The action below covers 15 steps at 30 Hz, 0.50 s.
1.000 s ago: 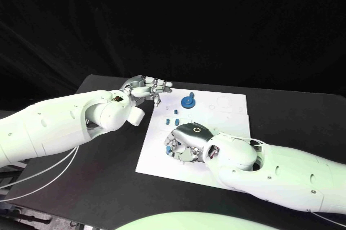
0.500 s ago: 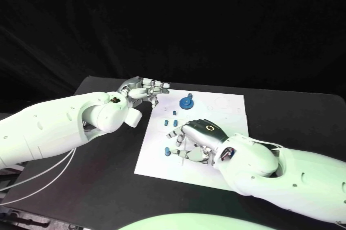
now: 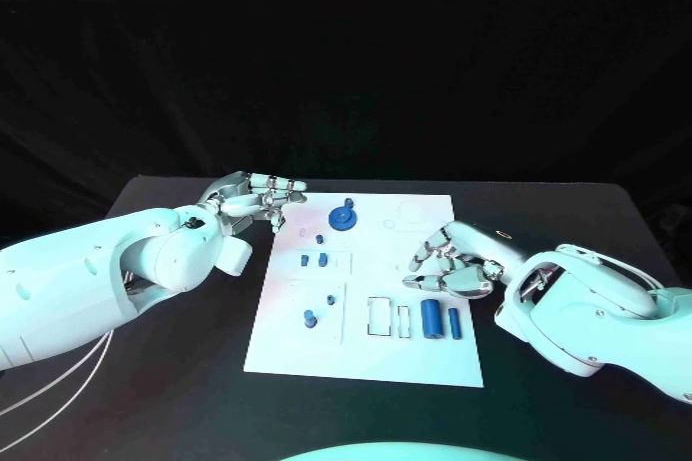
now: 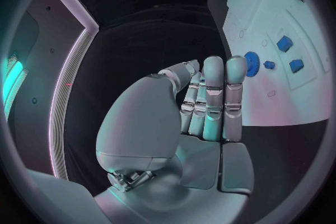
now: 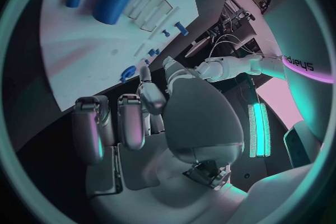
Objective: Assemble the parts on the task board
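Judged not yet assembled: two blue cylinders lying loose just beside right robot hand; small blue parts loose. Both robot hands, left robot hand included, held nothing, fingers curled.

The board lies in the middle of the table. The left hand is by the board's far left corner. The right hand is over its right edge, just behind two long parts.
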Each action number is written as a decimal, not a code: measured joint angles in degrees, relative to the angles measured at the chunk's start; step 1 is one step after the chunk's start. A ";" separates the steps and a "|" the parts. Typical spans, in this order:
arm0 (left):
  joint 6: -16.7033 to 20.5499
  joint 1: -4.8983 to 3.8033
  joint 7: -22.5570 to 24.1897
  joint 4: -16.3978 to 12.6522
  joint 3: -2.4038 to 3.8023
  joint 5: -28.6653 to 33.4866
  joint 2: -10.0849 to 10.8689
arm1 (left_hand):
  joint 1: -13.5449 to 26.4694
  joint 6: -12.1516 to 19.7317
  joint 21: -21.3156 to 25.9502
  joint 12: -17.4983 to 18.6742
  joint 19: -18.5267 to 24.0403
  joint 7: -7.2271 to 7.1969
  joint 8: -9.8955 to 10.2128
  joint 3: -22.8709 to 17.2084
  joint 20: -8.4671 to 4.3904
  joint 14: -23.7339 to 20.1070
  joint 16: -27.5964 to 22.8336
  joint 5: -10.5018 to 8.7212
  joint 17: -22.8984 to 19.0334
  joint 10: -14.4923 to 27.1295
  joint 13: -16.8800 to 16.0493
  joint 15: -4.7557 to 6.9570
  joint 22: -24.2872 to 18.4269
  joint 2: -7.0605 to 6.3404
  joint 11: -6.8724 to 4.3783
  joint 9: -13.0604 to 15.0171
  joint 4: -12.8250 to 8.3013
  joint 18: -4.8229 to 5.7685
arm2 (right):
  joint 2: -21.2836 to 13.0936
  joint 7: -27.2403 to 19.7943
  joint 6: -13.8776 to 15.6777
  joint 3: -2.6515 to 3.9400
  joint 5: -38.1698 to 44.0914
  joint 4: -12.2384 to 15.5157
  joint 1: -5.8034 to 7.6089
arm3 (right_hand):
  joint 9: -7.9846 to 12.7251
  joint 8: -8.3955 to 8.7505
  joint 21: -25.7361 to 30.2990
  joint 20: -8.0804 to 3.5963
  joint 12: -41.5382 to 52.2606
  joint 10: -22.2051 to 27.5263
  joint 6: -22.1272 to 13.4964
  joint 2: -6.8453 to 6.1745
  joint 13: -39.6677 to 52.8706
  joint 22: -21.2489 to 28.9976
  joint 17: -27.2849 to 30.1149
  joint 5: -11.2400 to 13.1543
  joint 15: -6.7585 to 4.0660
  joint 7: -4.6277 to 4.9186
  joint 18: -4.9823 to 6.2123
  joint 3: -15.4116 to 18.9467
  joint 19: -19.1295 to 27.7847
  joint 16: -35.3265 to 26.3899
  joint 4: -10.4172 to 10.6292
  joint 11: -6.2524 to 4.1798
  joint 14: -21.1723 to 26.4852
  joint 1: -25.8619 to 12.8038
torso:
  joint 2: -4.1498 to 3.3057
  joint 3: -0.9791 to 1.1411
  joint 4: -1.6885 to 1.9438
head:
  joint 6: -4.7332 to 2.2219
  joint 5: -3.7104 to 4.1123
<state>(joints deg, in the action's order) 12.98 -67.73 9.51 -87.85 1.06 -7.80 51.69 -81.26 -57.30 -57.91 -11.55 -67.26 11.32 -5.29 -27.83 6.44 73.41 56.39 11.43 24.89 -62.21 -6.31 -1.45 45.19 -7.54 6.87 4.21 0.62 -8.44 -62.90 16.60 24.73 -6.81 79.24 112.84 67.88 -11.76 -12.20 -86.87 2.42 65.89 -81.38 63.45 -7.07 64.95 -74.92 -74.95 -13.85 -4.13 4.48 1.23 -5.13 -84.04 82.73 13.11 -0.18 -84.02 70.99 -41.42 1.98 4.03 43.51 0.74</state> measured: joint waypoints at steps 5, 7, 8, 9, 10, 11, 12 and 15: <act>0.00 0.00 0.00 -0.39 -0.03 0.00 0.07 | 0.00 0.00 0.00 0.00 0.00 0.00 0.00 0.00 0.00 0.00 0.00 0.00 0.00 0.00 0.00 0.00 0.00 0.00 0.00 0.00 0.00 0.00 | -4.22 3.07 -0.62 -0.53 0.06 1.84 -0.53 | -3.45 -1.49 -1.90 0.00 10.92 -1.37 -0.68 0.49 9.92 0.00 0.00 -0.69 0.00 -0.12 0.00 4.41 0.00 1.54 1.99 0.10 0.00 -0.49 | 0.19 0.00 -0.36 | 0.01 1.09; 0.00 0.00 -0.01 -0.45 -0.04 0.00 0.08 | 0.00 0.00 0.00 0.00 0.00 0.00 0.00 0.00 0.00 0.00 0.00 0.00 0.00 0.00 0.00 0.00 0.00 0.00 0.00 0.00 0.00 0.00 | -4.92 4.56 -0.78 -0.72 0.66 2.41 -1.19 | -4.51 -1.82 -2.10 0.00 11.88 -1.44 -0.88 0.49 10.00 0.00 0.00 -1.52 0.00 -0.13 0.00 5.67 0.00 1.85 2.53 0.17 0.00 -0.49 | 0.25 0.00 -0.46 | 0.05 1.37; 0.00 0.00 -0.01 -0.47 -0.05 0.00 0.09 | 0.00 0.00 0.00 0.00 0.00 0.00 0.00 0.00 0.00 0.00 0.00 0.00 0.00 0.00 0.00 0.00 0.00 0.00 0.00 0.00 0.00 0.00 | -5.03 4.97 -0.82 -0.76 0.86 2.55 -1.39 | -4.61 -1.88 -2.22 0.00 11.96 -1.44 -0.93 0.50 10.00 0.00 0.00 -1.68 0.00 -0.08 0.00 5.79 0.00 1.85 2.58 0.17 0.00 -0.48 | 0.27 -0.01 -0.50 | 0.07 1.47; 0.00 0.00 -0.01 -0.48 -0.07 0.00 0.10 | 0.00 0.00 0.00 0.00 0.00 0.00 0.00 0.00 0.00 0.00 0.00 0.00 0.00 0.00 0.00 0.00 0.00 0.00 0.00 0.00 0.00 0.00 | -5.14 5.55 -0.87 -0.81 1.19 2.72 -1.68 | -4.96 -1.95 -2.34 0.00 12.15 -1.44 -1.01 0.50 10.00 0.00 0.00 -2.04 0.00 -0.07 0.00 6.32 0.00 1.85 2.67 0.17 0.00 -0.48 | 0.31 -0.03 -0.58 | 0.13 1.60; 0.00 0.00 -0.01 -0.50 -0.09 0.00 0.10 | 0.00 0.00 0.00 0.00 0.00 0.00 0.00 0.00 0.00 0.00 0.00 0.00 0.00 0.00 0.00 0.00 0.00 0.00 0.00 0.00 0.00 0.00 | -5.19 6.14 -0.92 -0.85 1.57 2.88 -1.97 | -5.32 -1.98 -2.34 0.00 12.19 -1.44 -1.18 0.70 10.00 0.00 0.01 -2.33 0.00 -0.24 0.00 6.75 0.00 1.89 2.80 0.17 0.00 -0.28 | 0.34 -0.02 -0.64 | 0.16 1.70; -0.01 0.00 -0.01 -0.51 -0.09 0.00 0.10 | 0.00 0.00 0.00 0.00 0.00 0.00 0.00 0.00 0.00 0.00 0.00 0.00 0.00 0.00 0.00 0.00 0.00 0.00 0.00 0.00 0.00 0.00 | -5.20 6.68 -0.97 -0.87 1.95 3.00 -2.24 | -5.68 -2.21 -2.33 0.00 12.36 -1.56 -1.18 0.80 10.01 0.00 0.01 -2.46 0.00 -0.24 0.01 7.23 0.00 2.08 2.98 0.06 0.00 -0.18 | 0.36 -0.02 -0.68 | 0.21 1.77; -0.01 0.00 -0.01 -0.52 -0.10 0.00 0.11 | 0.00 0.00 0.00 0.00 0.00 0.00 0.00 0.00 0.00 0.00 0.00 0.00 0.00 0.00 0.00 0.00 0.00 0.00 0.00 0.00 0.00 0.00 | -5.17 7.37 -1.04 -0.89 2.49 3.12 -2.61 | -5.96 -2.37 -2.47 0.00 12.59 -1.65 -1.18 0.81 10.00 0.00 0.01 -2.46 0.00 -0.24 0.00 7.45 0.00 2.08 3.20 -0.03 0.00 -0.20 | 0.37 -0.02 -0.71 | 0.23 1.83; -0.02 0.00 -0.01 -0.53 -0.14 0.00 0.12 | 0.00 0.00 0.00 0.00 0.00 0.00 0.00 0.00 0.00 0.00 0.00 0.00 0.00 0.00 0.00 0.00 0.01 0.00 0.00 0.00 0.00 0.00 | -4.81 8.87 -1.19 -0.96 3.71 3.23 -3.45 | -6.66 -2.42 -2.88 0.01 12.86 -1.65 -1.46 1.19 10.00 0.01 0.01 -2.78 0.00 -0.19 -0.87 8.39 0.00 2.31 3.48 -0.03 0.00 -0.57 | 0.40 -0.03 -0.76 | 0.32 1.97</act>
<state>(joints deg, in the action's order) 12.96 -67.73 9.50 -88.38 0.92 -7.80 51.81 -81.26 -57.30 -57.91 -11.55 -67.26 11.32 -5.29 -27.83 6.44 73.41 56.39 11.43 24.89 -62.21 -6.31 -1.45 45.19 -7.54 6.87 4.22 0.62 -8.44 -67.71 25.47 23.55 -7.77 82.94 116.07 64.43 -18.42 -14.62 -89.74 2.42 78.75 -83.03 61.99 -5.88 74.95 -74.92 -74.94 -16.63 -4.13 4.30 0.36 3.26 -84.04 85.04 16.59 -0.21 -84.02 70.42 -41.02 1.96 3.27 43.84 2.71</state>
